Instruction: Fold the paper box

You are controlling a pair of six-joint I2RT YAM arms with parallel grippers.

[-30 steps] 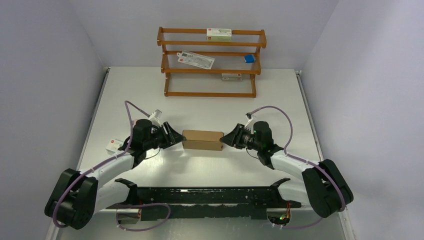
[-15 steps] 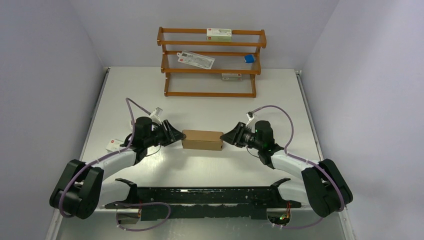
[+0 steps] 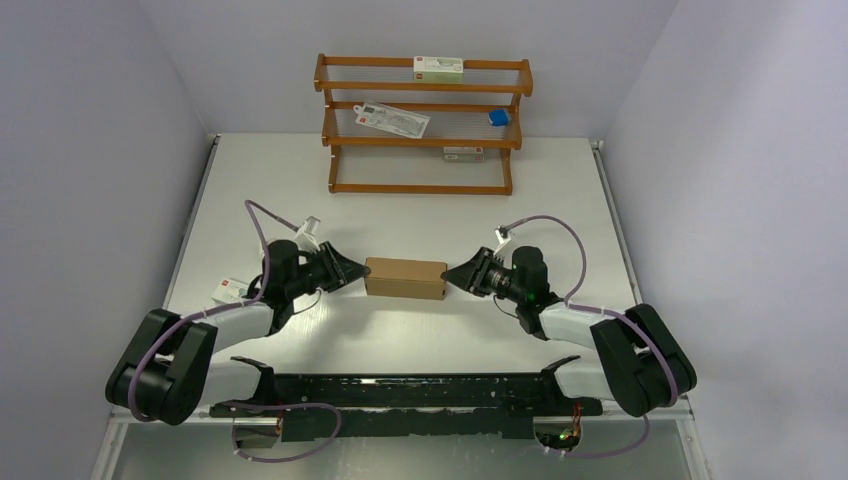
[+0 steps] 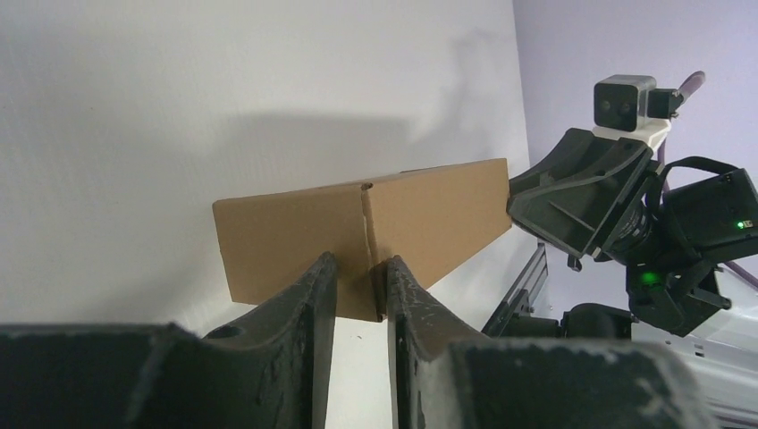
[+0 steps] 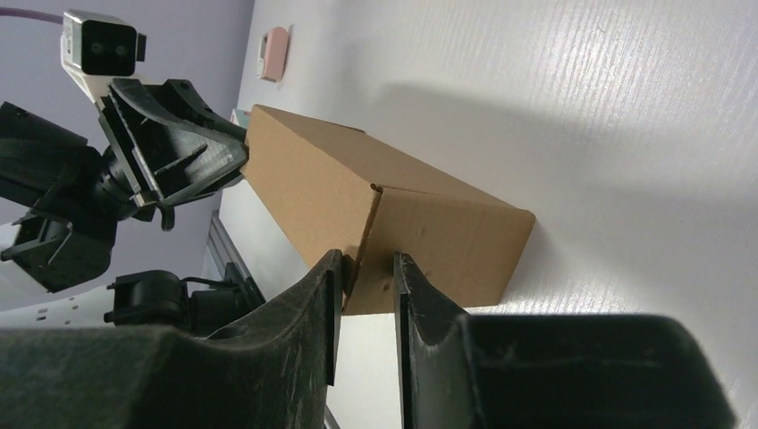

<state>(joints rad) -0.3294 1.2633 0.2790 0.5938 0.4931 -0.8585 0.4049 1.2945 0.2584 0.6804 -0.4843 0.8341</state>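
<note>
The paper box [image 3: 405,279] lies in the middle of the table [image 3: 420,215], its long side running left to right. It is closed up into a shallow brown block and has not shifted over the last second.

What has changed is the fingers. The left gripper [image 3: 352,272] was spread wide against the box's left end a second ago; it has since drawn in to a slim slot. The right gripper [image 3: 457,275], at the right end, has narrowed too, though by less. Both arms have shifted a little, the grippers staying at the same height.

In the left wrist view the fingers [image 4: 317,286] stand almost together, with the box's upright corner edge showing through the gap; the right wrist view gives the same picture at the other end. Each set of tips seems to meet the cardboard, but the angle is poor; I cannot tell whether either pair pinches a flap edge, merely presses the end, or stops just short.

As a judgement, the shape is already made, with no flap standing loose in any view; the narrowing at both ends reads as a last tuck or squeeze of the end panels, so the fold is close to done.

Far off stands a wooden rack [image 3: 420,188]; a small white carton [image 3: 228,290] lies by the left arm.
</note>
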